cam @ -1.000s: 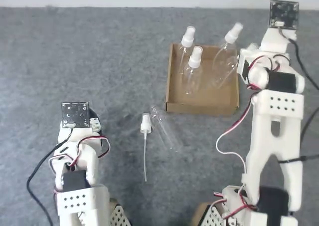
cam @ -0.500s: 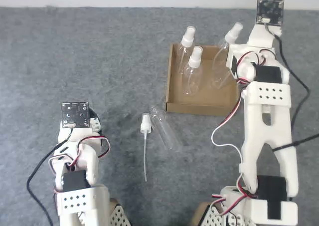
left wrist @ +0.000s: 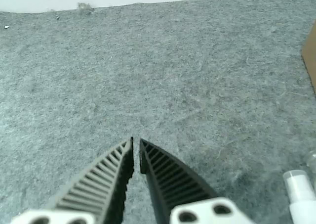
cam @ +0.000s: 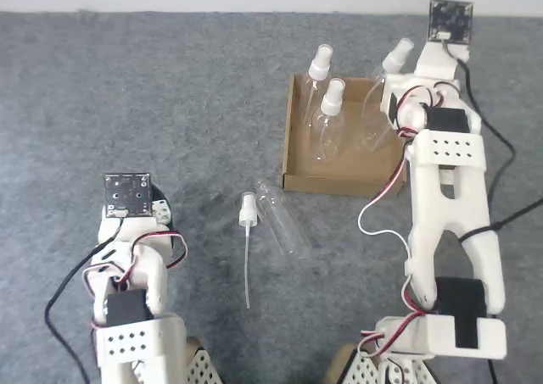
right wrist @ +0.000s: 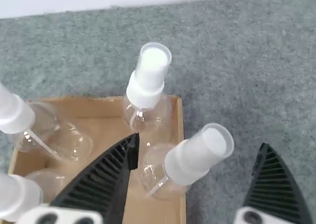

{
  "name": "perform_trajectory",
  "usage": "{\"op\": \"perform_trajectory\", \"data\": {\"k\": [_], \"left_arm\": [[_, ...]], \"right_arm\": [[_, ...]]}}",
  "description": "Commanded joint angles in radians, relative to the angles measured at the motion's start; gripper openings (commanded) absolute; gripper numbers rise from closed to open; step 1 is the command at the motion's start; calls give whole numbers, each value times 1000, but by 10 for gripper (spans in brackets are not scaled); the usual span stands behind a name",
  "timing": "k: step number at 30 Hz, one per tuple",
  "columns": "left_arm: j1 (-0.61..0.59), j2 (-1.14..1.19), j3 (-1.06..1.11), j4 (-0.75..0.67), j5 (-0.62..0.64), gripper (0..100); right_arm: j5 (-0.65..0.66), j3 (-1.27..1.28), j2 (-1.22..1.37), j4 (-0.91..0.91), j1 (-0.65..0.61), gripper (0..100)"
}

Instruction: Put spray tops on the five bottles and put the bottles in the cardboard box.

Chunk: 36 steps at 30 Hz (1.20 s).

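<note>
Standing in cardboard box (cam: 339, 183): capped bottles (cam: 329, 117), I count 4 on R wrist cam.
Last bottle (cam: 284, 223): lying uncapped on tabletop (cam: 170, 104), spray top (cam: 247, 208) just beside.
R fingers (right wrist: 98, 184): wide open, astride one boxed bottle, holding nothing.
L fingers (left wrist: 108, 179): closed to a slit, empty.

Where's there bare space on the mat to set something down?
The grey felt mat is bare left of the brown cardboard box, ahead of the left arm. Crowded: inside the box, and between the arms, where the uncapped clear plastic bottle and white spray top lie.
</note>
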Motion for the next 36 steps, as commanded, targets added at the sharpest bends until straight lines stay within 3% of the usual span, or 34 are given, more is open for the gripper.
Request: {"op": "perform_trajectory", "data": {"k": [1, 15, 21, 36], "left_arm": [[2, -18, -5, -23, -6, 12], [0, -18, -5, -23, -6, 12], [-2, -18, -5, -23, -6, 12], [-3, -18, -5, -25, -6, 12]], "right_arm": [[-5, -51, -4, -25, 13, 314], [-11, -28, -5, -24, 12, 313], [-11, -23, -7, -27, 13, 226], [-12, -23, -8, -19, 13, 221]]}}
